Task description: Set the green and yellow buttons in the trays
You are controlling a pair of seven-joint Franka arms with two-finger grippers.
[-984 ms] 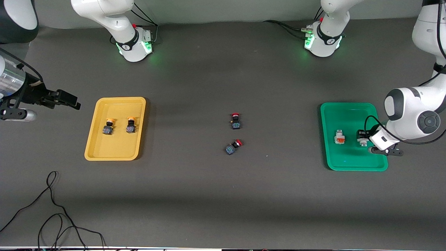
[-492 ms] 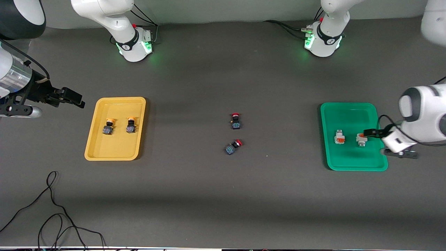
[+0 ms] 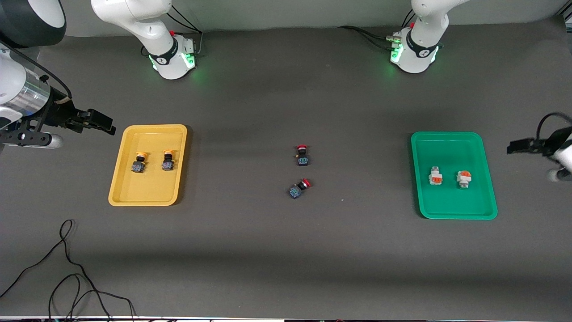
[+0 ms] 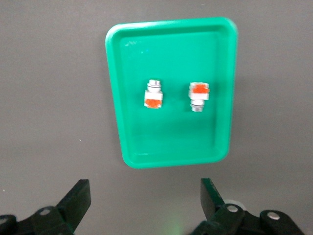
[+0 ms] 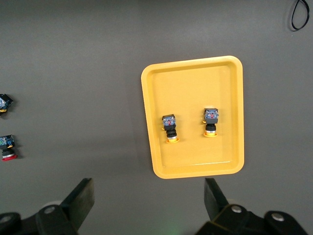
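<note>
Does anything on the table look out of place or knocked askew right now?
Mostly tidy: each tray holds its two switches. The one oddity is the nearer red-capped switch mid-table, lying skewed at an angle, while the other red-capped switch sits square. Both grippers, left and right, are open, clear of the trays.

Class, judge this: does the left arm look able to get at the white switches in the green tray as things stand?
Probably yes: the left gripper is open beside the green tray, and nothing covers either white switch.
</note>
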